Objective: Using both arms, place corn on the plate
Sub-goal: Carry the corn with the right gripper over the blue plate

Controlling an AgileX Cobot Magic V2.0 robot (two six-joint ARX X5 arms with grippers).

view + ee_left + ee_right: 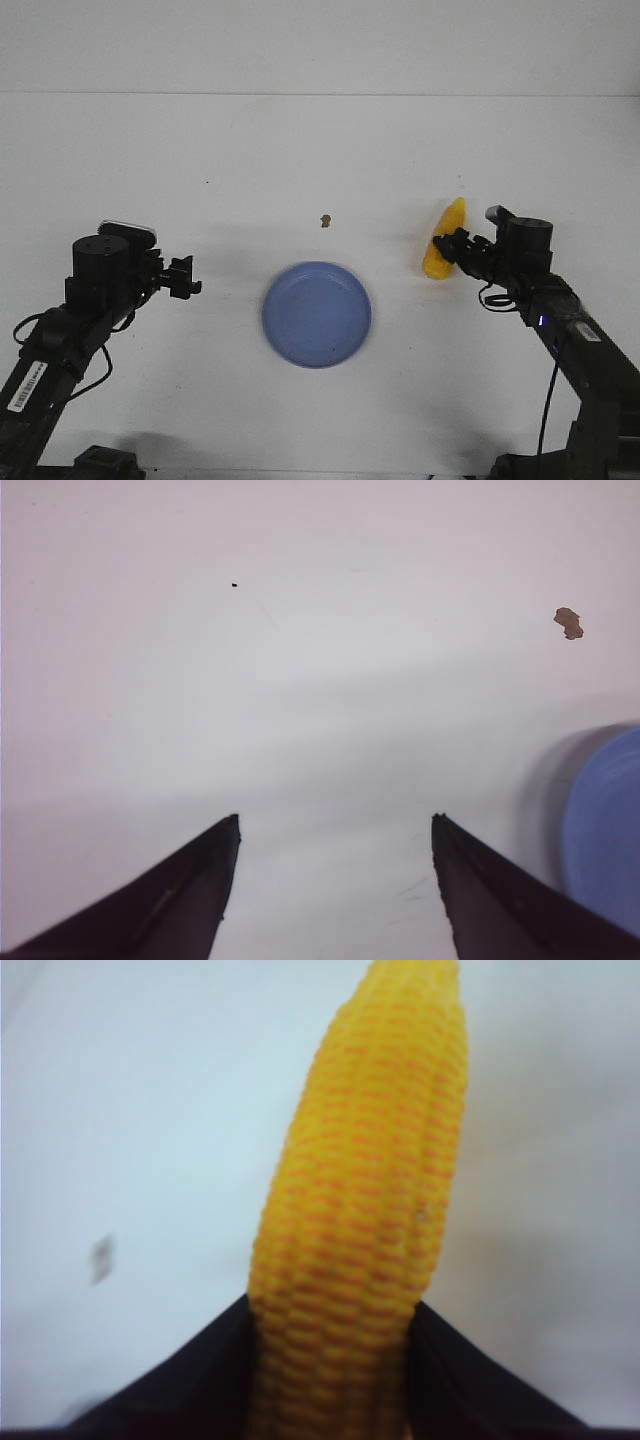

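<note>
Corn [443, 240] is sitting at the right of the front view, held by the right end effector [452, 247], whose fingers are pinching the thicker lower part of the cob while the pointed end is aiming up and away from the robot. The plate [317, 314] is lying flat on the white table [320, 160] near the middle, well apart from the corn and to the left of it. A small brown crumb [325, 220] is resting on the table beyond the plate. The left end effector [183, 277] is hovering to the left of the plate, apart from its rim, pointing toward it and holding nothing. Both arms are reaching in from the near corners of the table.

Left wrist view is showing the left end effector [335, 825] with its two dark fingers [190, 900] spread wide and only bare table [300, 680] between them. A curved slice of the plate [612, 830] is showing beside one finger, and the brown crumb [568, 623] is lying farther out on the table. A tiny dark dot [234, 584] is also marking the table.

Right wrist view is showing the right end effector [330, 1315] pinching the corn [370, 1190]: the ridged yellow cob is filling the gap between the two dark fingers [190, 1380], touching both, and is running away from the camera over the table [130, 1110]. A blurred grey mark [101, 1258] is showing on the table beside it.
</note>
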